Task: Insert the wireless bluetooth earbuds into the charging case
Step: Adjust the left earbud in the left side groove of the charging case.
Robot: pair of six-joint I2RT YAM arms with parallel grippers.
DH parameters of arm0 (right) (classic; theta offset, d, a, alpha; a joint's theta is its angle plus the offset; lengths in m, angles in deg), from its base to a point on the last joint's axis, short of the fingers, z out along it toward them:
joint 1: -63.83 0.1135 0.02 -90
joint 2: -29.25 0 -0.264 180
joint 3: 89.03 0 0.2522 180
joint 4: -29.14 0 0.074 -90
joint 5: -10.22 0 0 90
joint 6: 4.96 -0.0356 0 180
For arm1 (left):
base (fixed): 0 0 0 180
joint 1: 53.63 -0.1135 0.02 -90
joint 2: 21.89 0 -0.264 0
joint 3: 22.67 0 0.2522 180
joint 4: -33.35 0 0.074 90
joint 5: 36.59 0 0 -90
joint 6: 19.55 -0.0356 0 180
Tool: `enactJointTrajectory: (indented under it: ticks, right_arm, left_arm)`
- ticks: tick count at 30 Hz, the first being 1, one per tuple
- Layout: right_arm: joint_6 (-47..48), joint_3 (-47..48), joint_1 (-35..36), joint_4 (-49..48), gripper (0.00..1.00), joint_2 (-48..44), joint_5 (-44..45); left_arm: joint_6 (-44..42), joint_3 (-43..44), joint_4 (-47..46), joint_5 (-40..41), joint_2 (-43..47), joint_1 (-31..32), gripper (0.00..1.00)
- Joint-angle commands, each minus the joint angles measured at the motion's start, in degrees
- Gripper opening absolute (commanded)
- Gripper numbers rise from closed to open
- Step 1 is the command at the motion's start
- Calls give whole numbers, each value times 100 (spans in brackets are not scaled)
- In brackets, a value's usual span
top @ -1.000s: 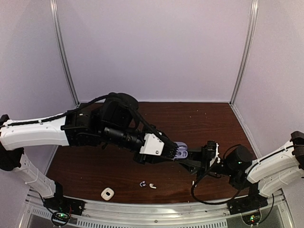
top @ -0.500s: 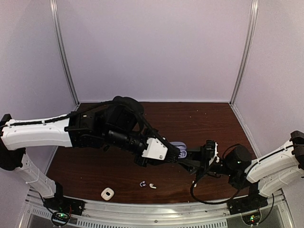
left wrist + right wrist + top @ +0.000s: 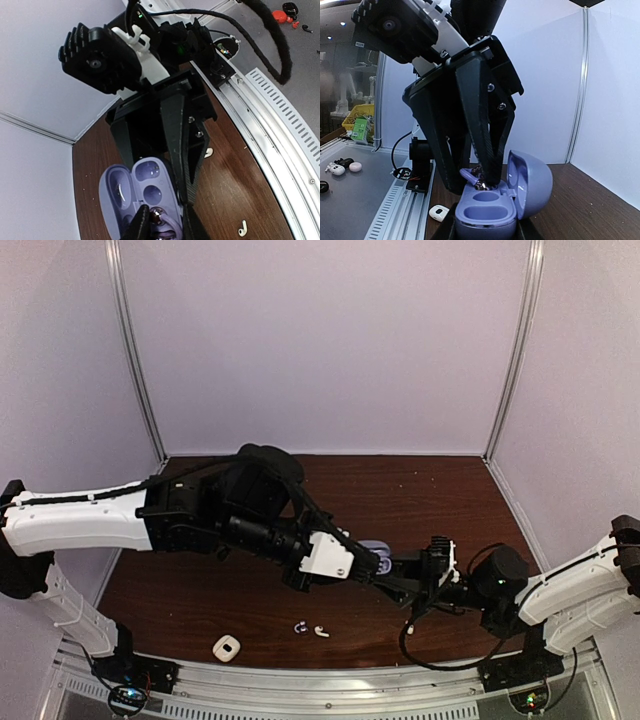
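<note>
Looked down on a dark brown wooden desk (image 3: 450, 500), boxed in by pale lilac panels (image 3: 320, 340) with aluminium posts (image 3: 135, 350), a slotted metal rail (image 3: 350, 685) along the near edge. Gripped the lilac charging case (image 3: 490, 210), lid up, in the right fingers (image 3: 395, 573) above the desk's middle. Pinched a dark purple earbud (image 3: 157, 217) in the narrowed left fingers (image 3: 485, 172), just over one socket. Saw a white earbud (image 3: 321, 632) beside a second dark earbud (image 3: 300, 626) near the front edge, a small white case (image 3: 227, 647) further left.

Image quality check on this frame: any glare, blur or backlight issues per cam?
Top external: even light, no glare, but the black left fingers blend into the dark table. Left wrist: case sharp, evenly lit. Right wrist: fingers backlit to silhouette; room behind blurred.
</note>
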Motion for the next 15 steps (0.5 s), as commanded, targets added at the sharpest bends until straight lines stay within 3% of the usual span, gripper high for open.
enactJointTrajectory:
  ticks: [1,15]
  right_arm:
    - [-49,126,42,-276,0,-40,-217]
    - [85,117,157,-249,0,-149,-342]
  left_arm:
    - [91,35,27,-199,9,-44,17]
    - [193,-58,-83,-462,63,-186,12]
